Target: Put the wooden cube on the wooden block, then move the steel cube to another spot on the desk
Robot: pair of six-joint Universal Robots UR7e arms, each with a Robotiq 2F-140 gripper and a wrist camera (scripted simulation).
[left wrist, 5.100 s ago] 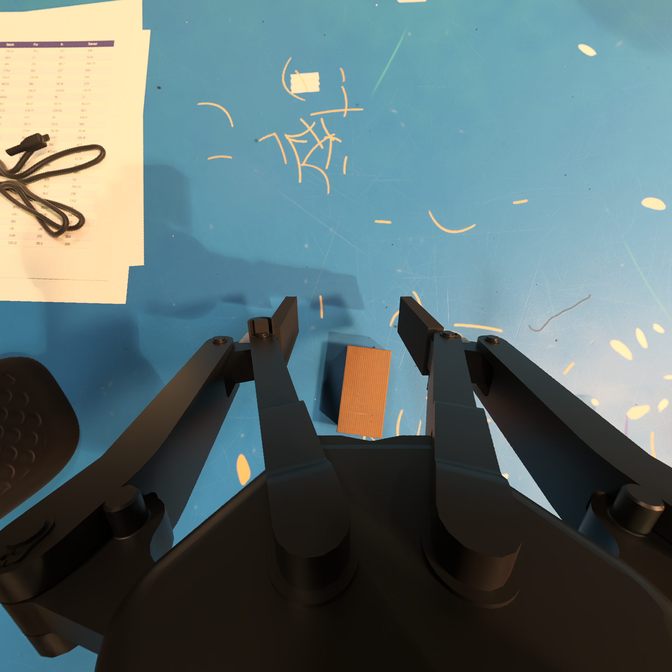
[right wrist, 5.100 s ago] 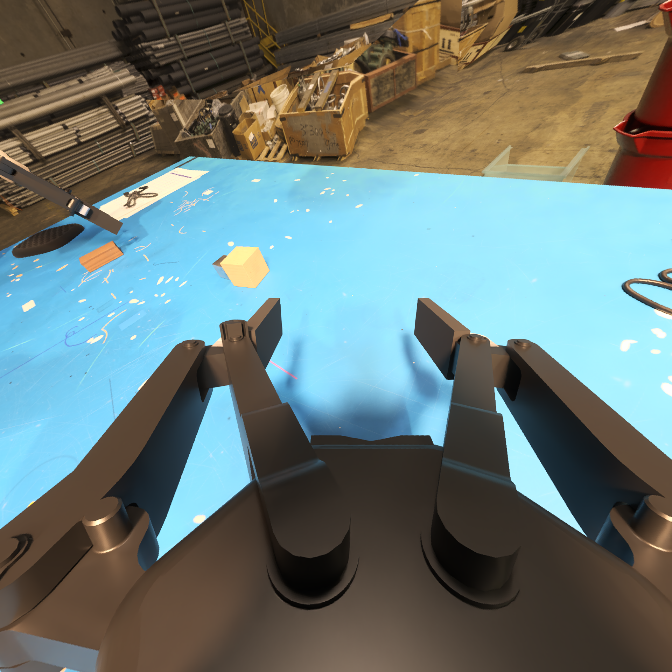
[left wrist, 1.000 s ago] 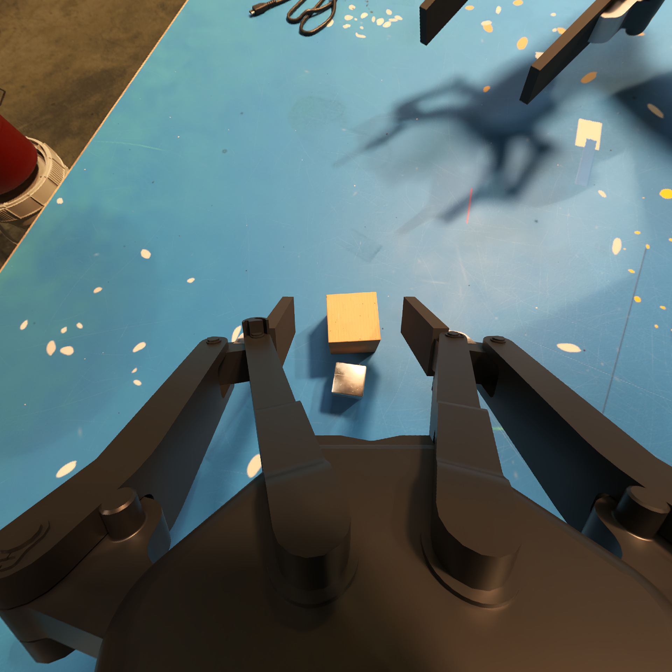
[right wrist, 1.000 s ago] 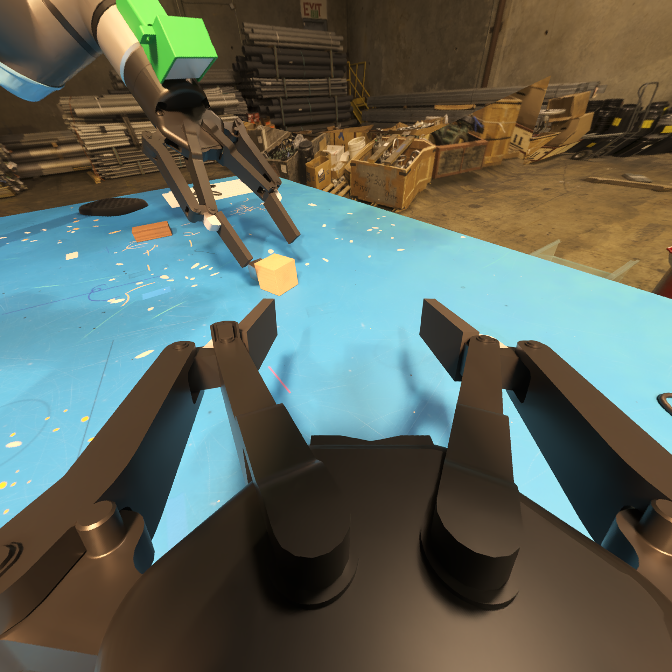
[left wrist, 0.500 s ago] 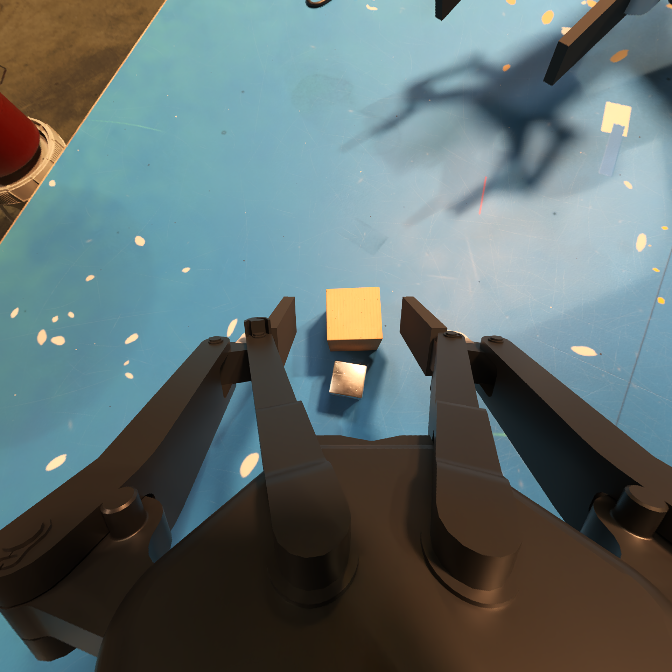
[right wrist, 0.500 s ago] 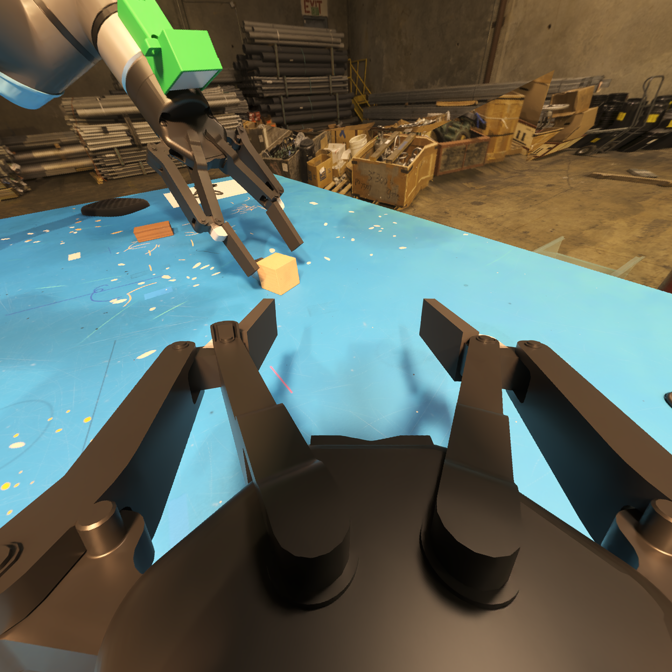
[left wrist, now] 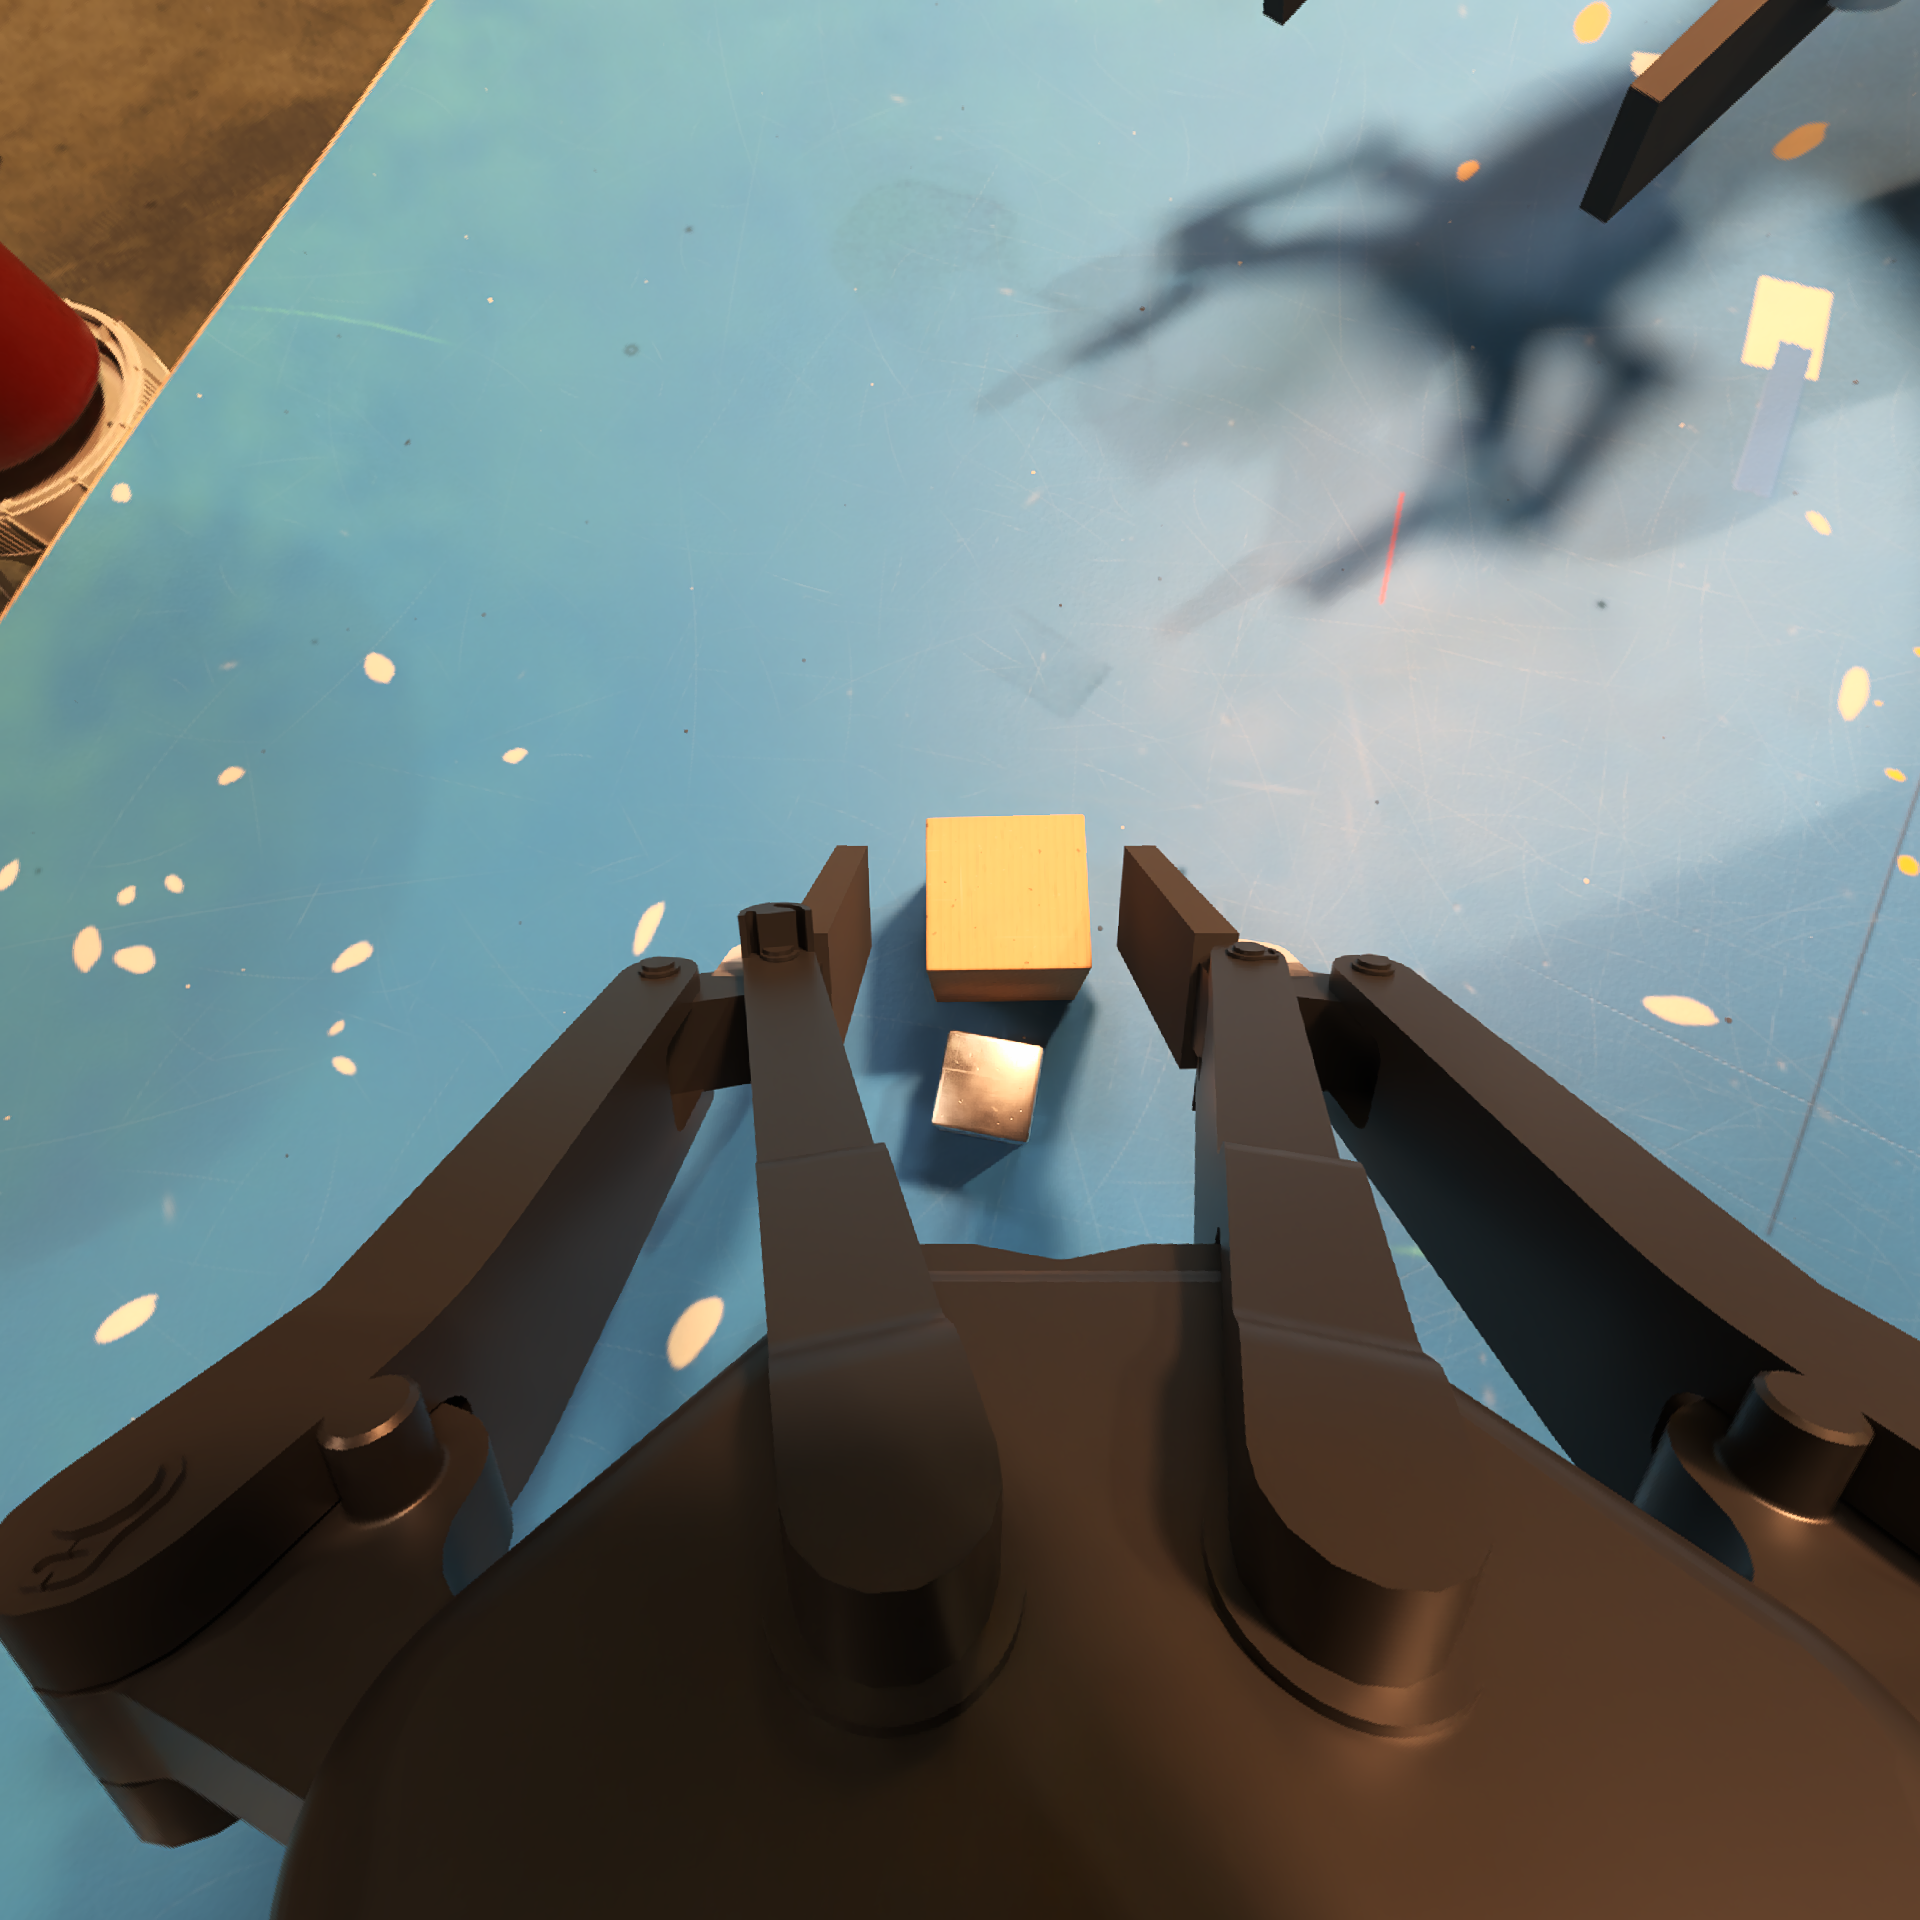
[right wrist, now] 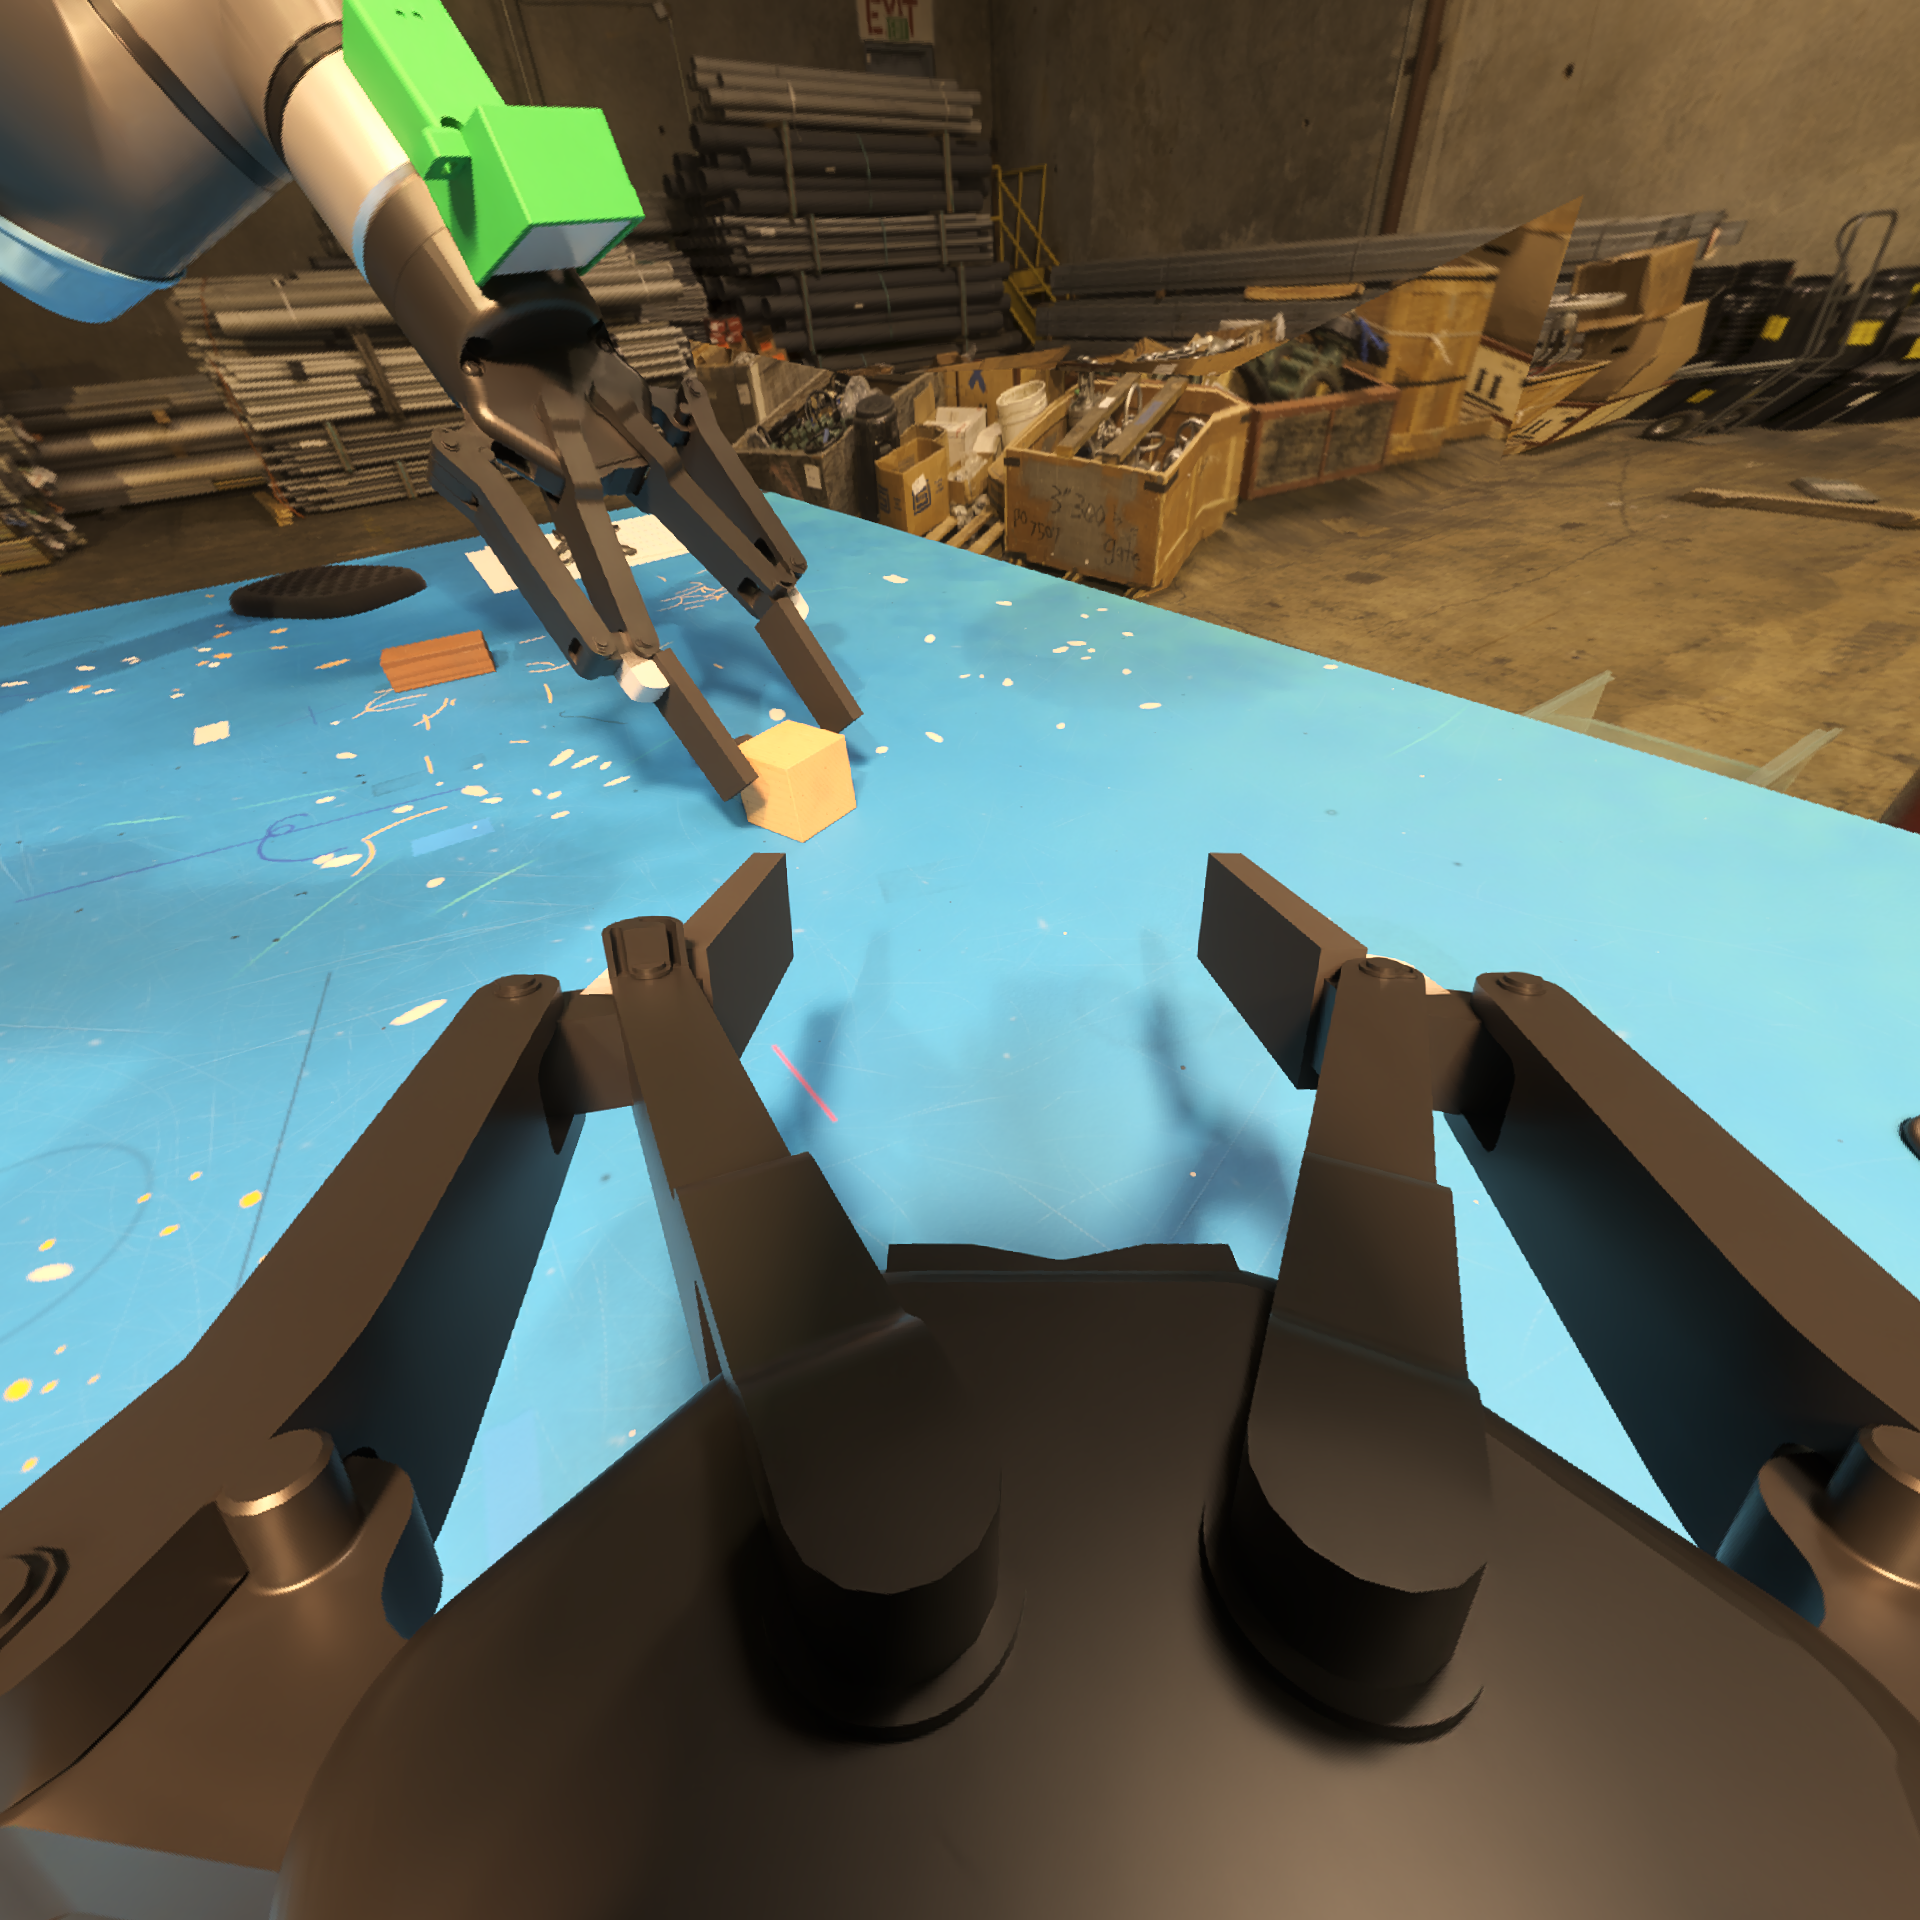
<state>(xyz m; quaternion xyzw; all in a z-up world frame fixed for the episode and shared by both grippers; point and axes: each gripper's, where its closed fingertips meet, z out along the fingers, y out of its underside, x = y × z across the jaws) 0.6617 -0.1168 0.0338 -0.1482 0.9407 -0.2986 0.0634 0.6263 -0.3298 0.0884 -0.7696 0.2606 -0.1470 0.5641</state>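
Left gripper [left wrist: 992, 914] hung low over the blue desk [left wrist: 623, 520], its jaws spread wide with one finger on each side of the wooden cube [left wrist: 1006, 906] and a clear gap on both sides, so nothing was grasped. From the right wrist view the same gripper [right wrist: 790, 743] straddled the cube [right wrist: 802, 779] with its fingertips down near the desk top. The right gripper [right wrist: 992, 935] was also spread wide and empty, hovering above a bare stretch of desk well apart from the cube, with open room between the two arms.

The desk edge ran diagonally at the upper left of the left wrist view, beside a red object [left wrist: 36, 364] on the floor; a broad strip of bare surface lay between that edge and the cube. The wooden block [right wrist: 436, 660] lay flat far across the desk, near a black oval pad [right wrist: 327, 590] and well apart from the cube. The steel cube [left wrist: 987, 1086] sat just beside the wooden cube, on the side nearer the left wrist.

Compared with half a second before, the left fingers had come lower and bracketed the cube more closely, while both cubes and the right gripper kept their places
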